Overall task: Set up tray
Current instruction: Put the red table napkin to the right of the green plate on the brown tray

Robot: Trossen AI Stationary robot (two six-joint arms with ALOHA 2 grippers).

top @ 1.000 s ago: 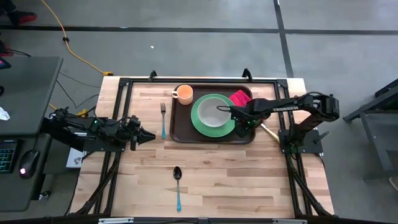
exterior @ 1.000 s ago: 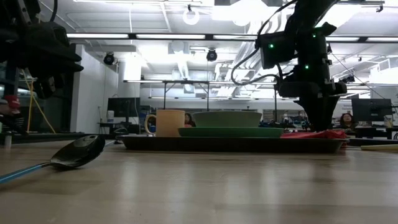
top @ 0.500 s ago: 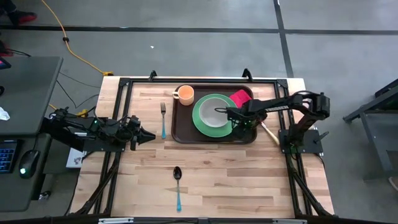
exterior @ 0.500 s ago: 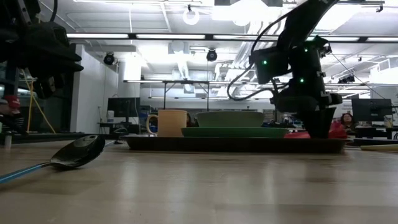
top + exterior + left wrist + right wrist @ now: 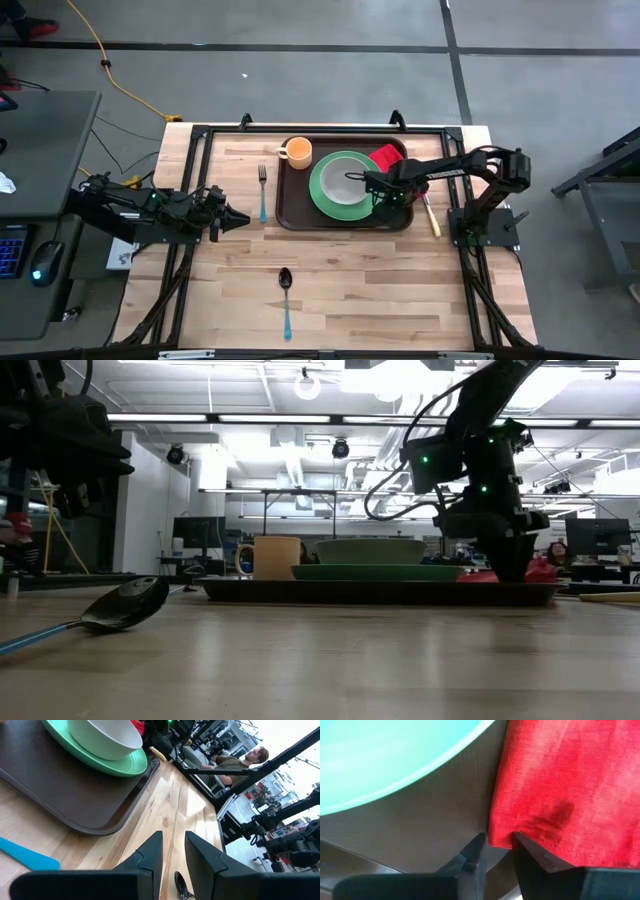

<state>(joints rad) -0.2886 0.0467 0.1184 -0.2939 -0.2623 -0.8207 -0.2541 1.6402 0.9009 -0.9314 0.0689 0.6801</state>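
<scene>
The dark brown tray (image 5: 295, 205) lies in the table's far middle. It carries a green plate (image 5: 325, 195) with a pale bowl (image 5: 345, 183), an orange mug (image 5: 297, 151) and a red cloth (image 5: 387, 157) in its far right corner. My right gripper (image 5: 384, 203) points down over the tray's right part, just near of the cloth, and is closing on the cloth's edge (image 5: 502, 839). My left gripper (image 5: 243, 217) is partly open and waits level above the table's left side, left of a blue-handled fork (image 5: 262, 190). My right gripper (image 5: 499, 847) is closing on the red cloth's near edge (image 5: 502, 839) with its two fingertips (image 5: 476, 854), coming from above and pointing down. The rest of the cloth (image 5: 555, 780) lies spread on the tray floor (image 5: 435, 815), beside the green plate's rim (image 5: 395, 765).
A blue-handled spoon (image 5: 286, 298) lies on the near middle of the table. A pale-handled utensil (image 5: 431, 213) lies on the wood just right of the tray. Bare wood stretches along the near half. Black frame bars run along the table's edges.
My right gripper has come down and tipped onto the tray's right part, shifting slightly toward the table's left. The red cloth's near edge has bunched up beside the fingers. The pale-handled utensil right of the tray has swung a little.
</scene>
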